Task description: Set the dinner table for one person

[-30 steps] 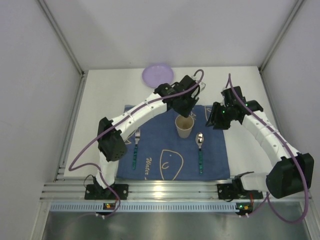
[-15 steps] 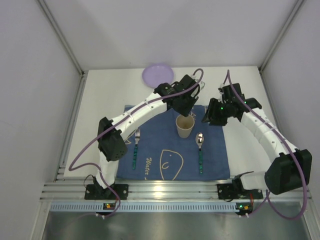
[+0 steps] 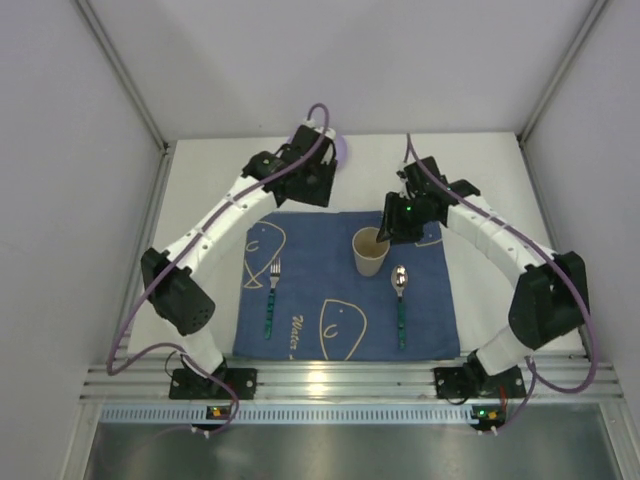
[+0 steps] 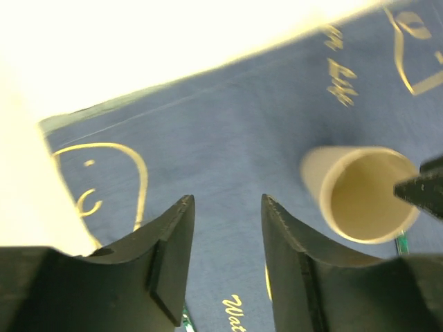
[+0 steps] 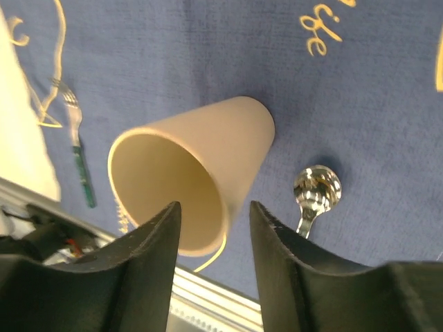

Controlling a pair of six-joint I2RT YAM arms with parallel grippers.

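Pale grey wall panels close in a large white rectangular tabletop (image 3: 195, 190). A ribbed aluminium rail (image 3: 340, 385) runs along the bottom of the overhead frame. A blue cloth mat with pale line drawings (image 3: 320, 290) lies at the centre of the tabletop.

On the left part of the mat lies a metal fork with a green handle (image 3: 271, 295). Above it, in the upper middle of the frame, the left gripper (image 4: 225, 204) hovers over the mat's far edge, jaws apart and empty. A round lilac plate (image 3: 341, 150) peeks from behind that arm, off the mat and mostly hidden.

At the mat's centre a beige paper cup (image 3: 370, 252) stands upright and empty. The right gripper (image 5: 211, 207) is at its rim with jaws spread, one finger seemingly over the mouth and the other outside. I cannot tell whether either touches the cup. To the right lies a metal spoon with a green handle (image 3: 400, 295).

The step in hand looks like taking hold of the cup, probably to clear the middle for the plate. The next move calls for a gentle pinch on the thin wall, since the cup could crush or tip. The plate is not yet on the mat.
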